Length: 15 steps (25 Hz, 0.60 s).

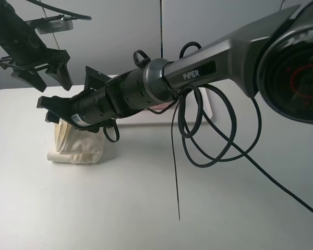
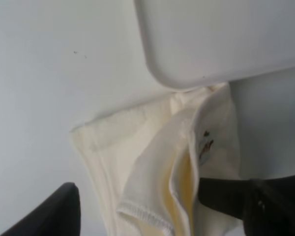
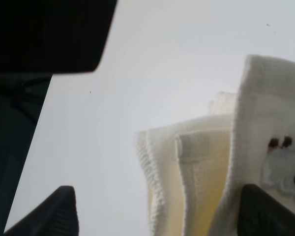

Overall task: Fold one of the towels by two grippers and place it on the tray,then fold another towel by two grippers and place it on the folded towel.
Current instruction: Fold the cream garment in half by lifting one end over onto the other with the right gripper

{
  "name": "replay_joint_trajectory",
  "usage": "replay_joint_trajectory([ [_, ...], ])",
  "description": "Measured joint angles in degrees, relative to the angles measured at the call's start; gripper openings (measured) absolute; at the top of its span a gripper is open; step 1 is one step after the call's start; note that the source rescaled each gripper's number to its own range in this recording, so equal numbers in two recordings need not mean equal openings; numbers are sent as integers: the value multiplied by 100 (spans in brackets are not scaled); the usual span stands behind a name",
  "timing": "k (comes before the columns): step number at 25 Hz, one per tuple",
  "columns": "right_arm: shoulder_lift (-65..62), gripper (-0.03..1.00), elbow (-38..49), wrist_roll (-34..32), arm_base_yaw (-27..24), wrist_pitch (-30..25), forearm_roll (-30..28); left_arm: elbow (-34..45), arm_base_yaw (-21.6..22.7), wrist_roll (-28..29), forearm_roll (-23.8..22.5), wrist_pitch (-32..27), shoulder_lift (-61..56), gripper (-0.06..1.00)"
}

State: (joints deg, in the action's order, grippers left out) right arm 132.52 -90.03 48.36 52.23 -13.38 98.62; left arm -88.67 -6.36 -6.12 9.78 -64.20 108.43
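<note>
Both jaws stand released: our right gripper [image 3: 155,209] straddles the folded cream towel [image 1: 75,143] beside the tray [image 2: 216,44], our left gripper [image 1: 41,75] hovers above, so we likely regrip next.

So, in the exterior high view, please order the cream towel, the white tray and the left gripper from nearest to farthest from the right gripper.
Measured from the right gripper:
1. Cream towel, directly beneath it on the table.
2. Left gripper, raised above, at the left.
3. White tray, behind, to the right, mostly hidden by the arm.
</note>
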Motion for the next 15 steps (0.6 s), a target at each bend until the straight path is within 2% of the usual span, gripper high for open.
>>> replay_joint_trajectory([
  [5,11,72,0,110,46,24,11,0,0,-10,118,-25,0,87],
  [9,21,72,0,193,109,221,70,-2,0,-10,311,-25,0,87],
  [15,190,72,-25,206,109,188,94,-2,0,-149,706,-83,-11,87],
])
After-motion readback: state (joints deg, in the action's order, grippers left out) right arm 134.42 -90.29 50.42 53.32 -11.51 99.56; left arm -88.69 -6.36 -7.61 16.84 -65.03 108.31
